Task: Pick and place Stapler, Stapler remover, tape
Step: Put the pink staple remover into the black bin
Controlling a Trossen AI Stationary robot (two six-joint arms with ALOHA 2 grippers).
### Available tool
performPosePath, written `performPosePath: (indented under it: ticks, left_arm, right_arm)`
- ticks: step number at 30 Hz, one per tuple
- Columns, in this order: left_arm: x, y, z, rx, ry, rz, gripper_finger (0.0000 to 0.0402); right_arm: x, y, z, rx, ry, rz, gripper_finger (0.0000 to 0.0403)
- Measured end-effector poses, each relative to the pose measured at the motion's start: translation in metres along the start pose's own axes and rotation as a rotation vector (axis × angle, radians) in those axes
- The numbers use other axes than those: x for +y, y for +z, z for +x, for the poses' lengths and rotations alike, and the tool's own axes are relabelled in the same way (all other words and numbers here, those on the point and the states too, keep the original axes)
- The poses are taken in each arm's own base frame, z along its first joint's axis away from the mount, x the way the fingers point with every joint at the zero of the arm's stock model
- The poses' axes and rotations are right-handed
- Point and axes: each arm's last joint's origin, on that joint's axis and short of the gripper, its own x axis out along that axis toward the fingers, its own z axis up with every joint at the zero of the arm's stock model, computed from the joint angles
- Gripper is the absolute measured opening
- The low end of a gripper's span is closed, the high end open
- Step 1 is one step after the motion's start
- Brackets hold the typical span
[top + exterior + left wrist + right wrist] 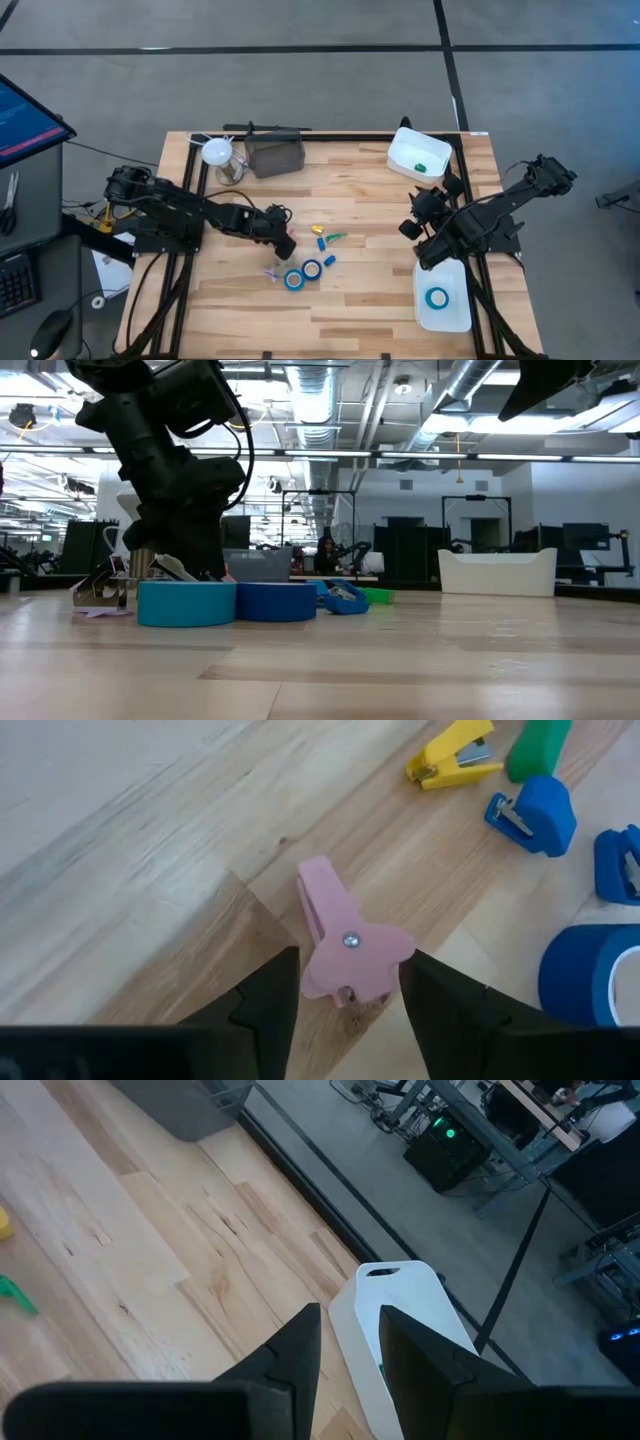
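Note:
A pink staple remover lies flat on the wood, also in the high view. My left gripper hangs open over it, one finger on either side, apart from it as far as I can tell. Two blue tape rolls stand on the table beside it, large in the low view. A third roll lies in the white tray. My right gripper is open, empty and raised near the table's right side.
Small staplers lie right of the remover: yellow, green and blue. A grey container and a white lamp-like object stand at the far edge. A white bin holding a green item sits far right.

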Motion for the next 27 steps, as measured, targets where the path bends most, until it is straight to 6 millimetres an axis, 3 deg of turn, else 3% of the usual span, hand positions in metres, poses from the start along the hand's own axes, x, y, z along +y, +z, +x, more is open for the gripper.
performPosePath:
  ticks: [10, 20, 27]
  left_arm:
    - [-0.0006, 0.0011, -0.0001, -0.022, 0.002, -0.003, 0.0066]
    - [-0.0012, 0.0016, -0.0001, -0.027, -0.004, 0.021, 0.0029]
    - [-0.007, 0.0052, -0.0006, -0.053, -0.071, 0.118, 0.0041]
  right_arm:
    - [0.0, 0.0, 0.0, 0.0, 0.0, 0.0, 0.0097]
    - [0.0, 0.0, 0.0, 0.0, 0.0, -0.001, 0.0097]
    - [0.0, 0.0001, 0.0001, 0.0, -0.001, -0.026, 0.0097]
